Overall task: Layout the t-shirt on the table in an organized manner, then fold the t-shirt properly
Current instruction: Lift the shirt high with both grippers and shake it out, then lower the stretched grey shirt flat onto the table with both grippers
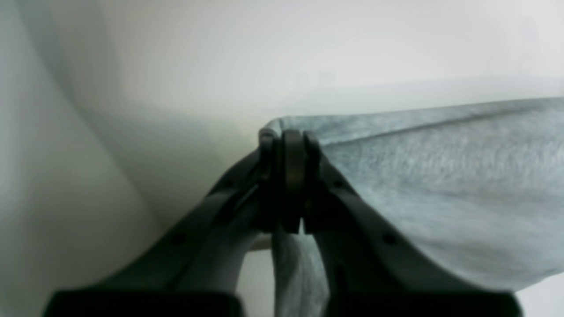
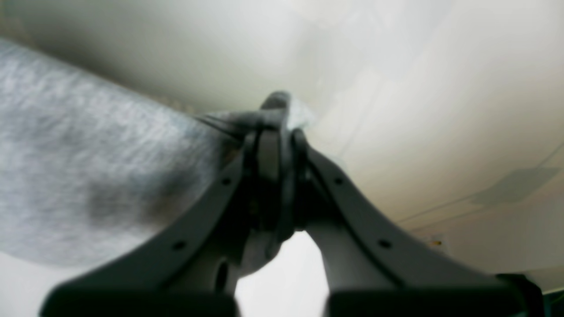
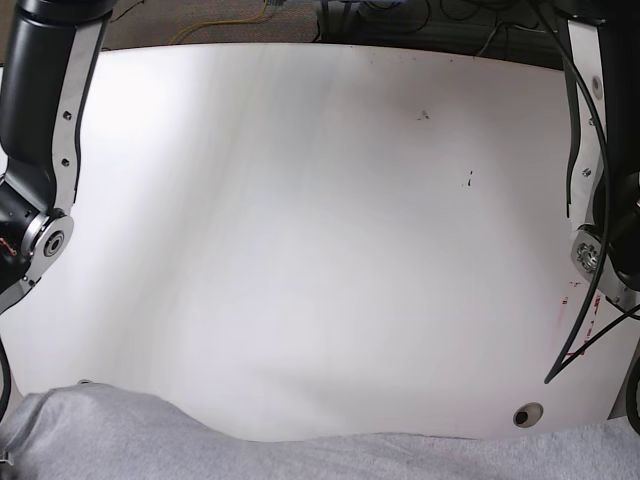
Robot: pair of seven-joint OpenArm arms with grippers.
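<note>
- Left tool (image 1: 288, 145) clamped on a corner of the t-shirt (image 3: 300, 455); right tool (image 2: 275, 132) clamped on another bunched corner.
- T-shirt stretched between them, along the near edge of the bench (image 3: 320, 230).
- Soft, light, wrinkly cloth: likely to sag and crease; best held at corners.
- Grommet hole (image 3: 525, 413) and red tape mark (image 3: 590, 310) nearby; nothing blocking.

Lab: white table (image 3: 320, 230), cables (image 3: 420, 12) behind, robot arms (image 3: 50, 130).
</note>
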